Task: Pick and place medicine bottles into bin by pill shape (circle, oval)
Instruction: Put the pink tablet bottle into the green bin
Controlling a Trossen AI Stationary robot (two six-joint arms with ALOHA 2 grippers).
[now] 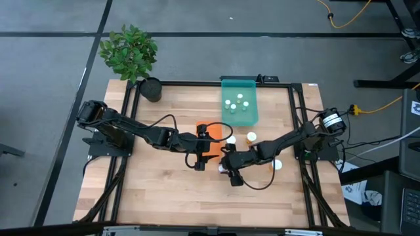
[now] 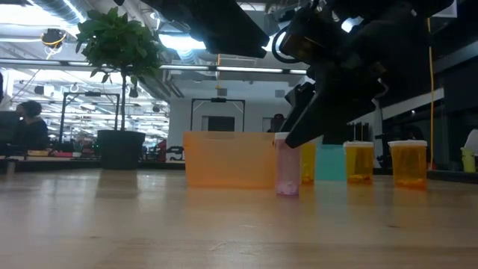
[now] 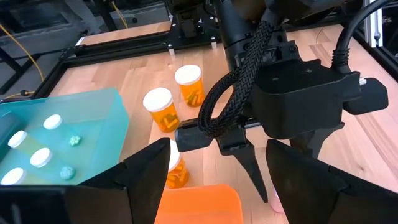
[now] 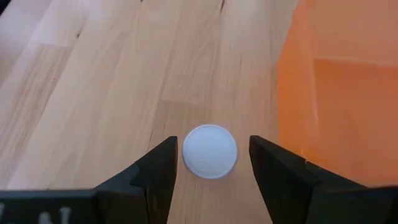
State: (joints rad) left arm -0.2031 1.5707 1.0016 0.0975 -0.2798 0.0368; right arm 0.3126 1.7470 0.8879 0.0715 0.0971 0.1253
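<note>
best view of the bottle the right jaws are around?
Right wrist view: the bottle's white cap sits unobstructed between the open fingers. Low view shows its pale body side-on, arm overlapping. High view: mostly hidden under the right gripper. Left wrist view: barely a sliver.

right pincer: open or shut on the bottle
Open. The right pincer straddles the upright bottle's white cap, with wood showing on both sides, so nothing is clamped yet.

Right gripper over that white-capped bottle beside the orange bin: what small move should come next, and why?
Probably lower a little and close. The right gripper has its fingers open on either side of the bottle, whose white cap sits centred between them with gaps on both sides, so nothing is gripped yet. The orange bin stands close beside it.
</note>
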